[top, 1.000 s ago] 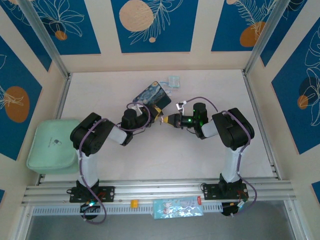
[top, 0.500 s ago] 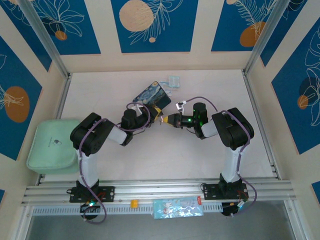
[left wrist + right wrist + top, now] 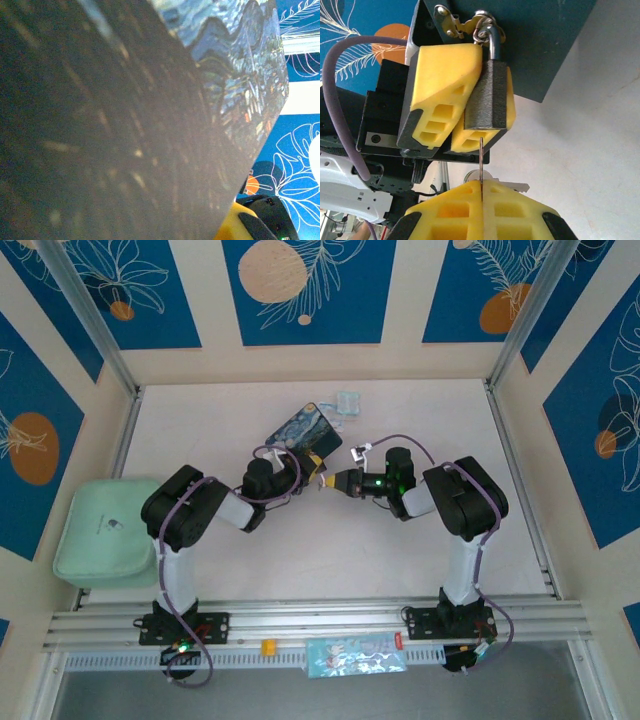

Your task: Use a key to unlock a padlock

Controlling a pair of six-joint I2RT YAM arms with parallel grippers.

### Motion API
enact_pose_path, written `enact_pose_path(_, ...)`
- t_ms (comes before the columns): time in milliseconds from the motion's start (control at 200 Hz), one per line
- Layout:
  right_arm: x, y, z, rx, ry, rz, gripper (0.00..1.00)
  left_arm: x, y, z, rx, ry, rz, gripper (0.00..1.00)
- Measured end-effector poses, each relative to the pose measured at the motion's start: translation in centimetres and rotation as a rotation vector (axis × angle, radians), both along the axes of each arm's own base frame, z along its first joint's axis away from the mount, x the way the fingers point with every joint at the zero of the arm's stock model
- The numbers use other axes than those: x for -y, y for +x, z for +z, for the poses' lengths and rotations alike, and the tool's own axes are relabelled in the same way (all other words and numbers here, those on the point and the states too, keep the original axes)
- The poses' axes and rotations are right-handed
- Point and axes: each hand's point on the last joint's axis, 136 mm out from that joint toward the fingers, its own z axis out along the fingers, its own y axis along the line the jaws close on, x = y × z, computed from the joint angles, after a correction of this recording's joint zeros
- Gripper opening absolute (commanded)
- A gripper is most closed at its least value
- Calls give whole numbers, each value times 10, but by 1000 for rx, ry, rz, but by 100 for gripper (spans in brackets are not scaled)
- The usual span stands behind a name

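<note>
In the right wrist view the dark squarish padlock [image 3: 490,95] hangs by its silver shackle [image 3: 494,42] from the hasp of the starry-night tin [image 3: 545,45]. The yellow pads of my left gripper [image 3: 462,135] are shut on the padlock's body. My right gripper [image 3: 482,187] is shut on the thin key [image 3: 481,160], seen edge-on, with its tip at the padlock's underside. A second key [image 3: 515,186] of the bunch dangles behind. From above, the left gripper [image 3: 318,468] and right gripper [image 3: 340,481] meet nose to nose beside the tin [image 3: 303,430]. In the left wrist view the tin [image 3: 150,125] sits close up.
A mint green pouch [image 3: 100,530] lies at the table's left edge. A small pale packet [image 3: 347,403] sits just behind the tin. On the front rail are a yellow block [image 3: 268,646] and a blue packet [image 3: 355,655]. Open tabletop [image 3: 300,550] lies in front of the grippers.
</note>
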Motion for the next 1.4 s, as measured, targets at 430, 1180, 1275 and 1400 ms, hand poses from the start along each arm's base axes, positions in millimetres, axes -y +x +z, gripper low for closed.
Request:
enact_pose_path(430,0,2,4,17,8,-9,0,-1,-1,0,-1,-8,0,0)
enact_pose_path(1180,-1,9,4,-3,22,-4,0,-3,-1,2,-1,-19,8,0)
enact_pose_path(1275,1,11,4,-12,21,-2,0,-3,-1,2,-2,-23,6,0)
enact_pose_path(1400,4,12,4,-21,15,15,0,-4,-4,0,-3,-24,3,0)
